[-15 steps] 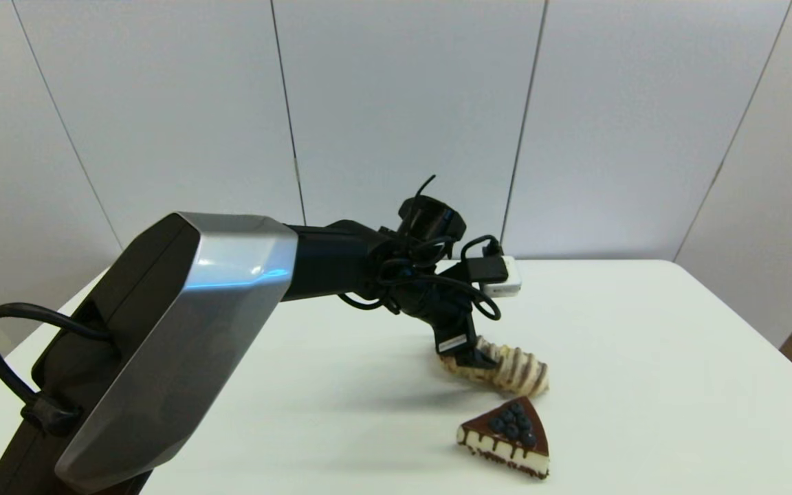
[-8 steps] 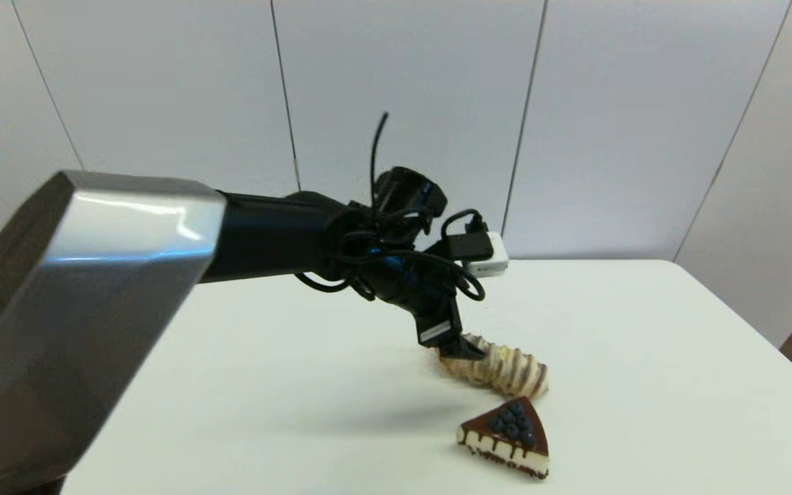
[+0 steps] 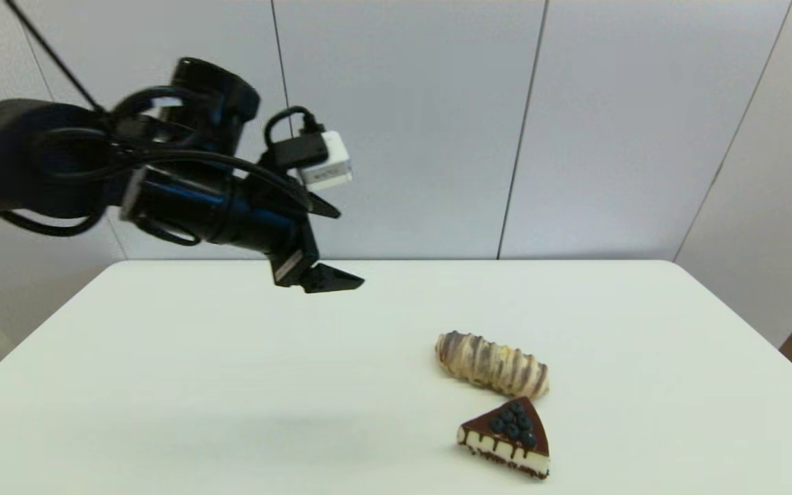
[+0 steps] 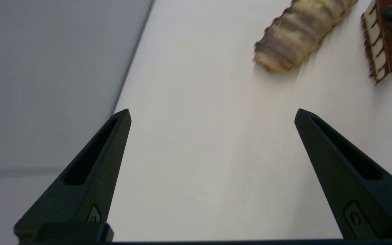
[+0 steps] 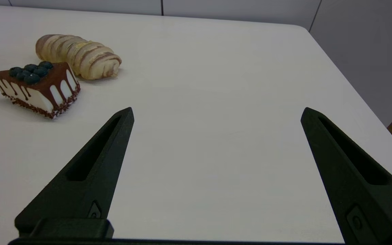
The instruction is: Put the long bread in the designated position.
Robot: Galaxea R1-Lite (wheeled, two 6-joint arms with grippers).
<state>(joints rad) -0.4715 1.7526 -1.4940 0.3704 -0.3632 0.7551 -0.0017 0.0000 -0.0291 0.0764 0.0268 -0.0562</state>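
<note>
The long bread [image 3: 492,364], tan with brown-purple crosswise stripes, lies flat on the white table [image 3: 231,378] right of centre, just behind the cake slice. It also shows in the left wrist view [image 4: 301,30] and the right wrist view [image 5: 78,56]. My left gripper [image 3: 351,247] hangs high above the table's far left part, well away from the bread, open and empty [image 4: 212,112]. My right gripper [image 5: 217,109] is out of the head view. It is open and empty over the table to the right of the bread.
A triangular chocolate cake slice [image 3: 509,436] topped with blueberries sits right in front of the bread, nearly touching it [image 5: 37,86]. Grey wall panels stand behind the table. The table's right edge [image 5: 352,88] runs close to my right gripper.
My left gripper has come off the bread's left end and risen far up and to the left. The bread and cake slice lie where they were.
</note>
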